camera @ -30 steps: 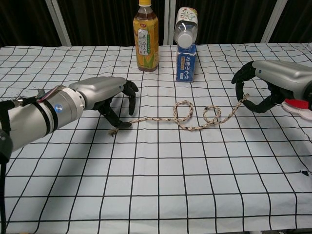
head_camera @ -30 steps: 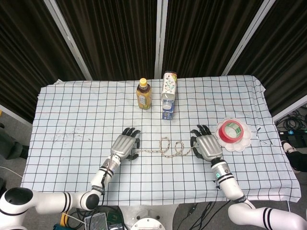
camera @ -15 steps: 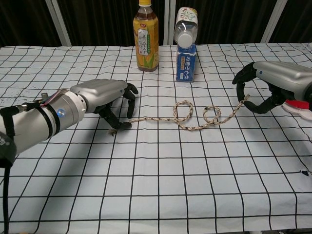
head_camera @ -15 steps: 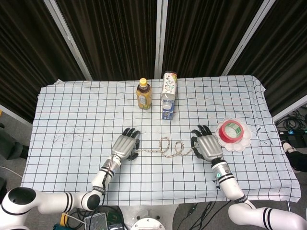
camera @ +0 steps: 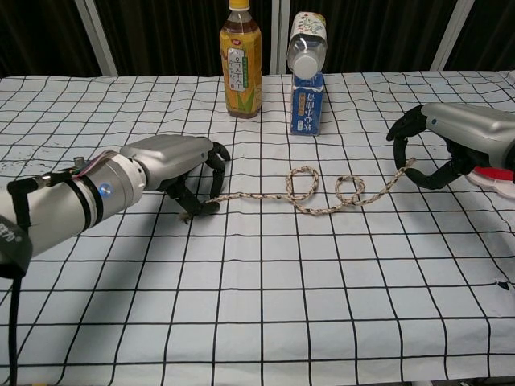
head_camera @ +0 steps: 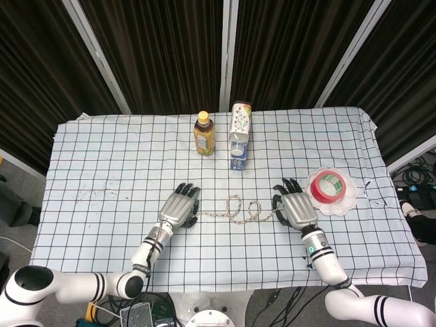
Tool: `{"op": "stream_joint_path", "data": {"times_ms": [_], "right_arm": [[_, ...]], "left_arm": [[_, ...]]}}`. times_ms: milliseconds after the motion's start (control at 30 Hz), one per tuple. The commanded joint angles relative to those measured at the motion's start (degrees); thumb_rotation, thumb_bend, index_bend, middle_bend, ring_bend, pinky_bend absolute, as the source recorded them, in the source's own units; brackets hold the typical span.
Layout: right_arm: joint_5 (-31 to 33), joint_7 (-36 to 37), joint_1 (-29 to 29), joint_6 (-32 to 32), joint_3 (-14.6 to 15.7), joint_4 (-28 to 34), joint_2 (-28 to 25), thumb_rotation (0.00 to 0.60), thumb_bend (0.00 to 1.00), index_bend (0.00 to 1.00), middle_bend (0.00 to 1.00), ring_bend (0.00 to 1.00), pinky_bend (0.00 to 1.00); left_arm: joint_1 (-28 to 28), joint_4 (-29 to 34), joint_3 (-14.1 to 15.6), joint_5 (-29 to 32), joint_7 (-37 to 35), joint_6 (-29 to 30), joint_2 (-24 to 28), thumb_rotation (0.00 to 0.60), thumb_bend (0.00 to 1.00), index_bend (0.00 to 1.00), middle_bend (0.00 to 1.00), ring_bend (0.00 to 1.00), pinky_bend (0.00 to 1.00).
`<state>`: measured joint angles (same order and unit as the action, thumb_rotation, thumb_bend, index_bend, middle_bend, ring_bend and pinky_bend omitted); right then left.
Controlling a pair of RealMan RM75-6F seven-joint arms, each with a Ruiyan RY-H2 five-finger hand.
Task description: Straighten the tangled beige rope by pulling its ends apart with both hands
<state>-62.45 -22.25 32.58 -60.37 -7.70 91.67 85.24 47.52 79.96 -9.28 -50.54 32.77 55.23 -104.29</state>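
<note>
The beige rope [camera: 322, 195] lies across the checked cloth with two small loops near its middle [head_camera: 242, 208]. My left hand [camera: 179, 163] is palm down over the rope's left end, with fingers curled and the thumb pinching that end against the table; the head view shows this hand [head_camera: 178, 206] too. My right hand [camera: 441, 138] curls around the right end, which rises off the cloth into its fingers. From above, the right hand [head_camera: 294, 206] covers that end.
A yellow tea bottle [camera: 241, 60] and a blue carton with a clear bottle leaning on it [camera: 306, 76] stand behind the rope. A white plate [head_camera: 349, 199] holding a red tape roll [head_camera: 327, 187] sits just right of my right hand.
My left hand's fingers have curled tighter onto the rope's left end. My right hand has shifted slightly right, and the rope's right end went with it.
</note>
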Motion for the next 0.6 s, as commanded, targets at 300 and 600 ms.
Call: {"op": "stream_joint_path", "data": {"times_ms": [300,600], "right_arm": [[0.0,0.2,0.0,-0.1,0.1,-0.2,0.0,0.6,0.53,0.59,0.19,0.0,0.0],[0.2,0.3,0.1,-0.1,0.0,0.0,-0.2,0.6,0.53,0.59,0.19,0.0,0.0]], "left_arm": [[0.0,-0.5,0.1,-0.1,-0.4,-0.3,-0.1,0.576,0.39,0.55,0.1,0.0,0.0],[-0.3,-0.5,0.3,-1.0,-1.3,0.0,-0.1,0.591,0.4,0.56,0.11,0.0,0.0]]}}
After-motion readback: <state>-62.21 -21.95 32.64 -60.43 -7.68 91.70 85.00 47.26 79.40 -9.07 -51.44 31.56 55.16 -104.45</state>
